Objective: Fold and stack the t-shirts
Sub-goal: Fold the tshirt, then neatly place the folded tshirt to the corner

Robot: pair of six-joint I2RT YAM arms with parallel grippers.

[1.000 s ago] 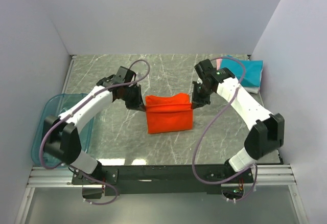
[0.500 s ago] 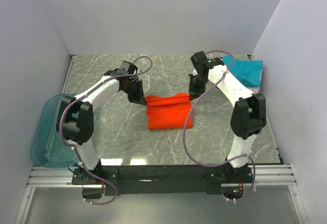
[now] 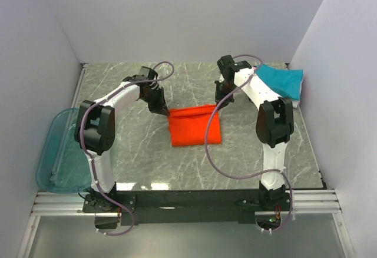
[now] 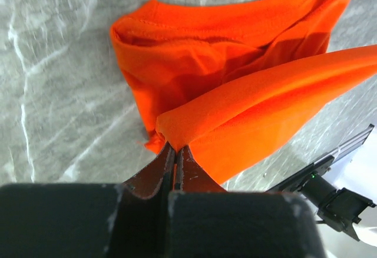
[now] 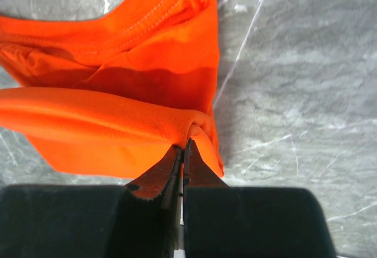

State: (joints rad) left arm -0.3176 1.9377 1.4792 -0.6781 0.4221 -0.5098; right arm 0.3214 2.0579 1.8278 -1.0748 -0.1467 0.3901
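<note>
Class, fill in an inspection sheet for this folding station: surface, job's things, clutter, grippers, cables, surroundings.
Surface: grey marbled table.
Job's things: orange t-shirt mid-table, its top layer lifted; teal folded shirt at the far right corner.
Clutter: translucent bin at the table's left edge.
Grippers: left gripper and right gripper each shut on a corner of the orange t-shirt.
Cables: purple cables loop along both arms.
Surroundings: white walls; metal rail at the near edge.
</note>
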